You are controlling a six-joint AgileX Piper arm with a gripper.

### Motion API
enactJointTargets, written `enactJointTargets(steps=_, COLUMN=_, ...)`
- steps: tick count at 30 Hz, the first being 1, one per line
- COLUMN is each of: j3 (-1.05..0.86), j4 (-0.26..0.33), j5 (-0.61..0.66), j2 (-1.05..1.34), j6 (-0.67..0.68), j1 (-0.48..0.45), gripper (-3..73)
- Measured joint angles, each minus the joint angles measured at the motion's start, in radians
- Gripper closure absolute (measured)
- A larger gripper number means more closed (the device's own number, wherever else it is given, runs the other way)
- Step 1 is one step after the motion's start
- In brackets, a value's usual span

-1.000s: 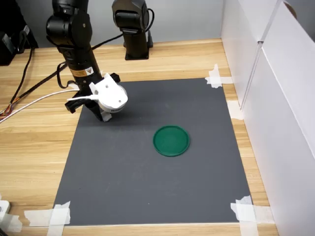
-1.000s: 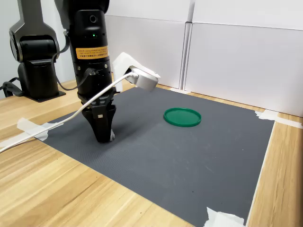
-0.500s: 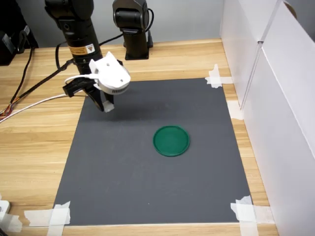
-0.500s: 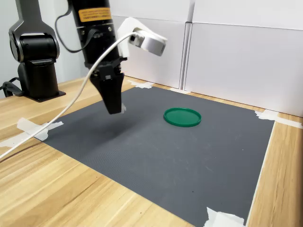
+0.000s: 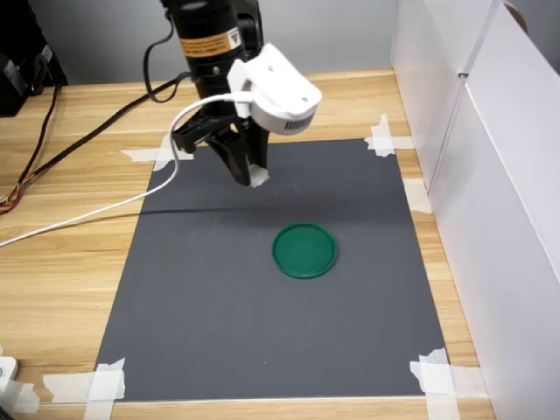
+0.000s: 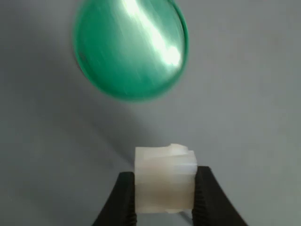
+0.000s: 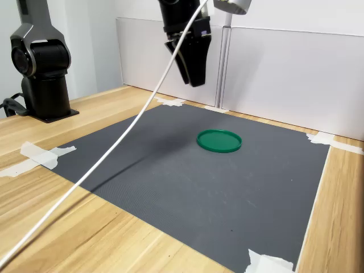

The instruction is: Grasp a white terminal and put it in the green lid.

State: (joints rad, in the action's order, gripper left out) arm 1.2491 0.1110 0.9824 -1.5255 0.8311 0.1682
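The gripper point(image 6: 164, 197) is closed on the white terminal point(image 6: 164, 181), which is clamped between the two black fingers point(image 6: 123, 200) in the wrist view. In the first exterior view the gripper point(image 5: 252, 178) hangs in the air above the grey mat point(image 5: 219, 332). The green lid point(image 5: 304, 250) lies flat on the mat, below the gripper and offset from it, with nothing in it. A white cable point(image 7: 102, 165) trails from the arm across the mat in the second exterior view

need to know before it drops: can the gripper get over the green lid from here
Probably yes. The gripper, shut on the white terminal, hangs above bare mat, and nothing stands between it and the green lid.
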Motion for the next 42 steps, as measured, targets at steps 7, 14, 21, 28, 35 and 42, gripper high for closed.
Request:
enactJointTargets(steps=7, j3=0.027, j4=0.000, j5=-0.010, j2=-0.056, j6=-0.064, j1=0.068, gripper=42.5)
enactJointTargets(steps=14, j3=0.027, j4=-0.018, j5=-0.054, j2=-0.116, j6=-0.074, j1=0.071, gripper=42.5)
enactJointTargets(steps=21, j3=0.027, j4=-0.019, j5=-0.100, j2=-0.159, j6=-0.049, j1=0.071, gripper=42.5)
enactJointTargets(steps=28, j3=0.028, j4=-0.019, j5=-0.111, j2=-0.196, j6=0.000, j1=0.071, gripper=42.5)
enactJointTargets(steps=35, j3=0.028, j4=-0.009, j5=-0.114, j2=-0.206, j6=0.015, j1=0.071, gripper=36.7)
enactJointTargets(steps=42, j3=0.028, j4=0.020, j5=-0.136, j2=-0.208, j6=0.018, j1=0.071, gripper=17.6)
